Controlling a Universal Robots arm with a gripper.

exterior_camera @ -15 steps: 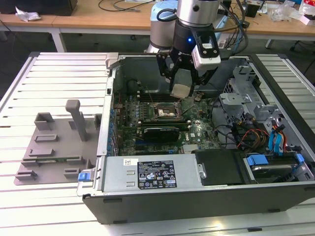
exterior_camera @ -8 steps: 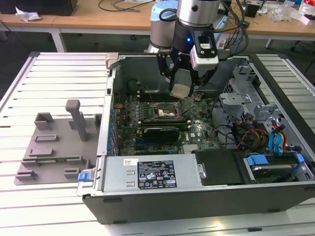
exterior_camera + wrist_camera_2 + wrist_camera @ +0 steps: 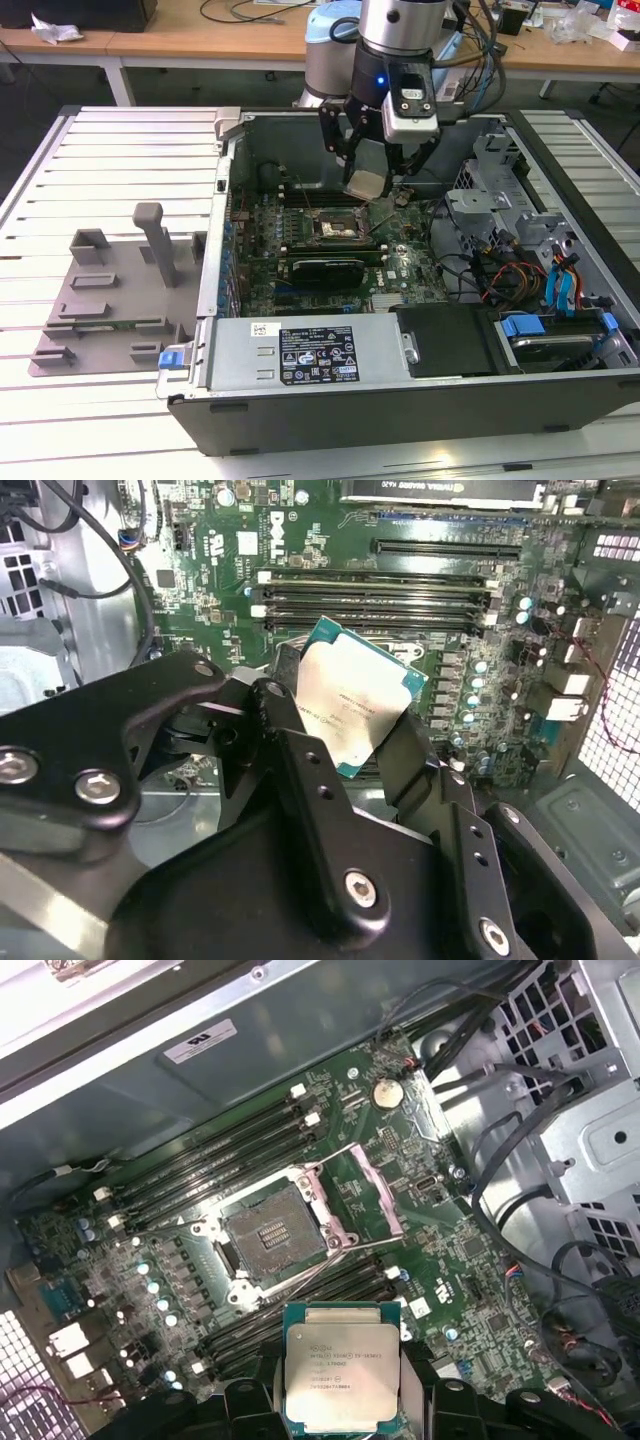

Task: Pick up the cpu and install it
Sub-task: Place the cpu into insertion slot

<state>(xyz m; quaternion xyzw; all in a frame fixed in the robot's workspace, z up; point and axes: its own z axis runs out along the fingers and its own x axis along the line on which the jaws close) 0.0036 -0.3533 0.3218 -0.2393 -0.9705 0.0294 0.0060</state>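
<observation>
The cpu (image 3: 365,182), a flat square chip with a silvery top and green edge, hangs in my gripper (image 3: 366,176) above the motherboard inside the open computer case (image 3: 222,190). In both wrist views the black fingers press on two opposite edges of the cpu (image 3: 355,705) (image 3: 342,1370), so the gripper (image 3: 345,720) (image 3: 342,1392) is shut on it. The dark socket (image 3: 270,1230) lies bare, its metal bracket (image 3: 365,1190) swung up beside it. In the exterior view the socket (image 3: 335,228) sits below the chip, slightly toward that view's left.
Memory slots (image 3: 210,1155) flank the socket. A graphics card (image 3: 325,268) lies just in front of it, with a power supply (image 3: 300,350) at the case front. Drive cage (image 3: 500,190) and cables (image 3: 500,275) fill the exterior view's right. A grey fixture plate (image 3: 110,300) with posts stands outside the case.
</observation>
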